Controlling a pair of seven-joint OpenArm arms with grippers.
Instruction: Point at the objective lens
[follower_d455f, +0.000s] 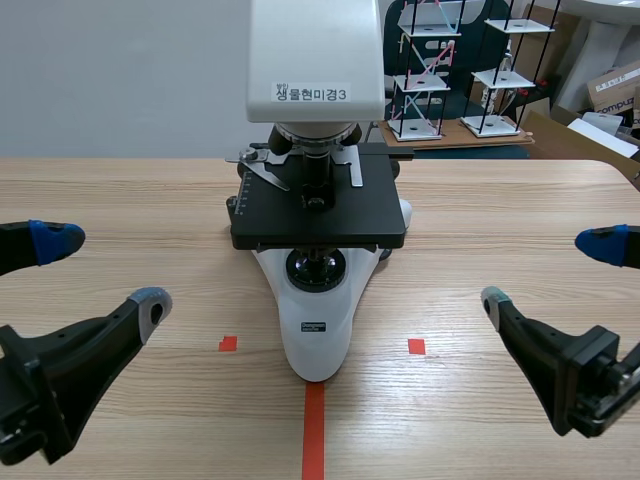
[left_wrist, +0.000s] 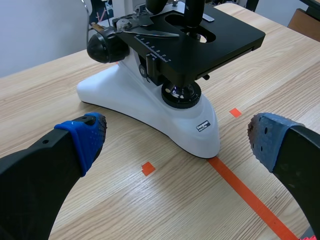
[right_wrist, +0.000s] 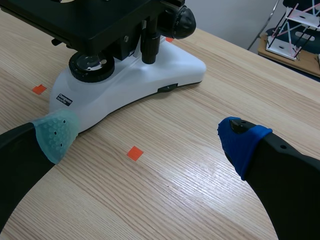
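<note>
Bright, even indoor light with soft shadows only.
The light falls from above. In the scene view the stage throws a soft shadow on the white base at its 6 o'clock, and the worktop is evenly lit from 9 to 3 o'clock. In both wrist views the wood has a pale sheen just ahead of the fingers. The black knob carries small glints.
</note>
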